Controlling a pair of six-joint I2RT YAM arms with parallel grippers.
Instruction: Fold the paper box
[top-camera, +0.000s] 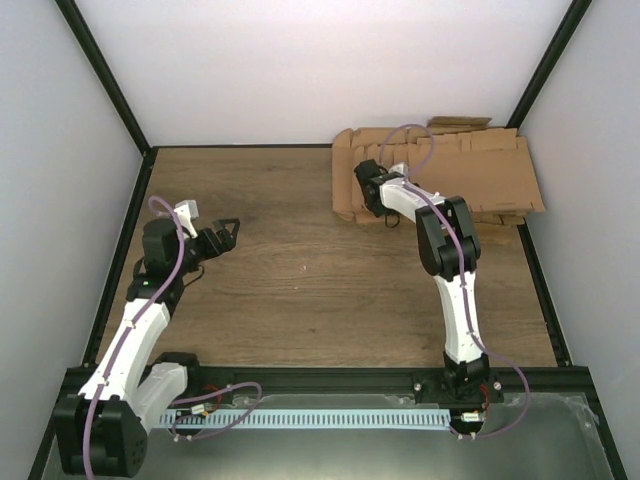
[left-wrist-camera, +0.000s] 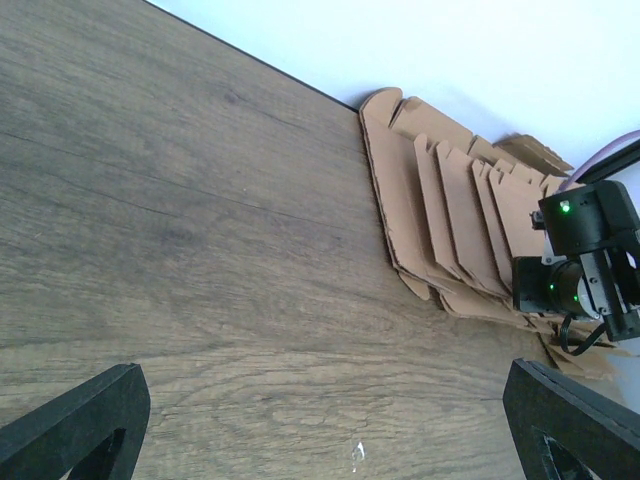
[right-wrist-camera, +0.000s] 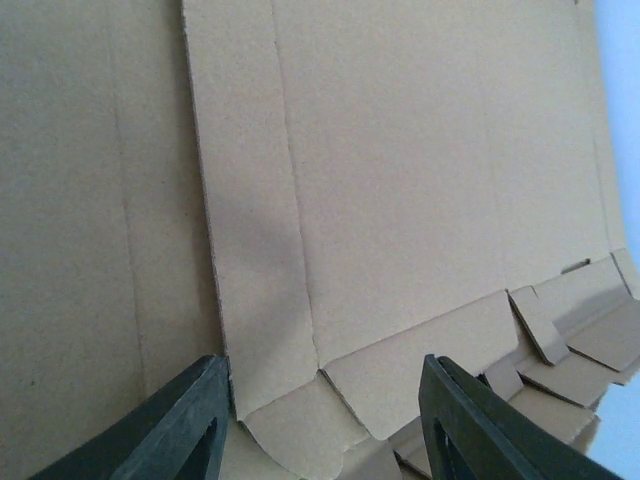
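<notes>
Folding not begun. The paper box (right-wrist-camera: 420, 180), judged to be the top flat sheet, lies on the pile (top-camera: 450, 170) of cardboard blanks at the far right corner of the table (top-camera: 300, 270), not yet drawn clear. The right claw (right-wrist-camera: 322, 375) sits low over that sheet's flap edge, fingers spread, pinching nothing. The left claw (top-camera: 225, 235) hangs spread wide over bare wood, well apart. Left to do: separate one sheet, then every fold.
</notes>
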